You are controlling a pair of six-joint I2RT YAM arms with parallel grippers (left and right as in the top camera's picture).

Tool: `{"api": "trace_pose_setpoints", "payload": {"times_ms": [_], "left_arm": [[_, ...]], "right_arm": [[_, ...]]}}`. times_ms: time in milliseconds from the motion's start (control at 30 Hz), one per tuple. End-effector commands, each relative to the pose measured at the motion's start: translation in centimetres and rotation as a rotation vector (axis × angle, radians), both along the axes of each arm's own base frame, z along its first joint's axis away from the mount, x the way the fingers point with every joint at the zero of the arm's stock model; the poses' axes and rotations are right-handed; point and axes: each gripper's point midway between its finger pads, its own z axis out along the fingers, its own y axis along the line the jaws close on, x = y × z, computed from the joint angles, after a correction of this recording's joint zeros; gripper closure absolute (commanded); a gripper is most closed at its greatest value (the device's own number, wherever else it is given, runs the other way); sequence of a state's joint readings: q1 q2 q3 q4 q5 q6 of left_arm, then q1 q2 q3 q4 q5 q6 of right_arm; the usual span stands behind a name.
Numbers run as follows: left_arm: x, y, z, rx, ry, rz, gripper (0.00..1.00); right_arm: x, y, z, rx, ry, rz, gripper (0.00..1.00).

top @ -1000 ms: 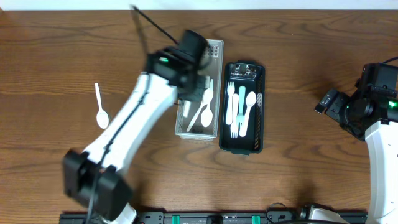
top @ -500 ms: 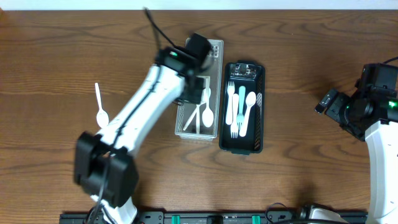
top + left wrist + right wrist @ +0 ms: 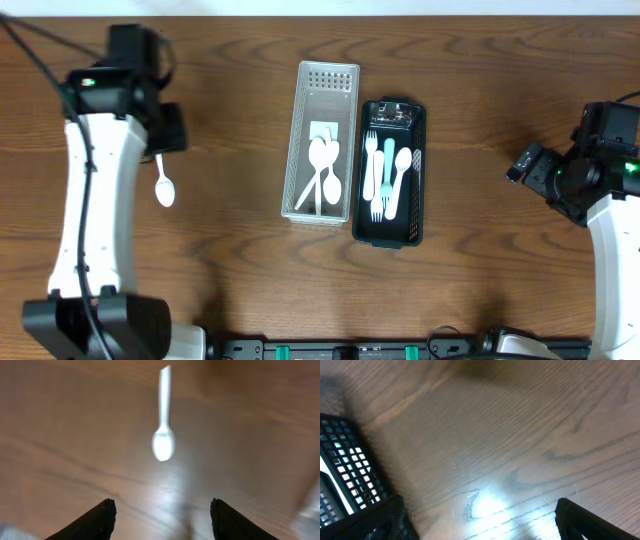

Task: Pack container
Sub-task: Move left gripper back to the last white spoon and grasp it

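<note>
Near the desk's left edge, the left gripper (image 3: 162, 507) hovers with fingers spread and empty over a lone white spoon (image 3: 163, 184). Mid-desk, the white basket (image 3: 330, 85) and black basket (image 3: 420, 200) sit touching, both holding cutlery. By the right edge, the right gripper (image 3: 480, 520) gapes, holding nothing.

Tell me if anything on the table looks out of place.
One white spoon lies alone on the bare table at the left, well apart from the white basket and black basket holding the other cutlery. The left claw, open and empty, is close to it. Nothing looks spilled or damaged.
</note>
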State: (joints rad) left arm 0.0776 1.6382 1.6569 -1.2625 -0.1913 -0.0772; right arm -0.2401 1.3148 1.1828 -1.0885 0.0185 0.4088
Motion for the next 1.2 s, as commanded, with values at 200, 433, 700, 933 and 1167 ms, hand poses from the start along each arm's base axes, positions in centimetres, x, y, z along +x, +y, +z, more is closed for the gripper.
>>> {"api": "trace_pose_setpoints", "payload": {"times_ms": [200,433,700,933,1167], "left_arm": [[1.1,3.8,-6.9,-0.117,0.112,-0.066,0.36],[3.0,4.3,-11.5,-0.127,0.176,-0.110,0.36],[2.7,4.3,-17.1,-0.164,0.314,-0.147,0.42],[3.0,5.1,-19.1,-0.170,0.330,-0.173,0.49],[3.6,5.7,-20.2,-0.179,0.304,-0.156,0.49]], "right_arm": [[-0.2,-0.4,0.0,-0.010,0.007,0.001,0.01],[-0.1,-0.4,0.0,-0.011,0.006,0.001,0.01],[-0.1,-0.4,0.0,-0.011,0.005,0.001,0.01],[-0.2,-0.4,-0.1,-0.010,0.008,0.001,0.01],[-0.2,-0.4,-0.1,-0.010,0.008,0.001,0.01]]}}
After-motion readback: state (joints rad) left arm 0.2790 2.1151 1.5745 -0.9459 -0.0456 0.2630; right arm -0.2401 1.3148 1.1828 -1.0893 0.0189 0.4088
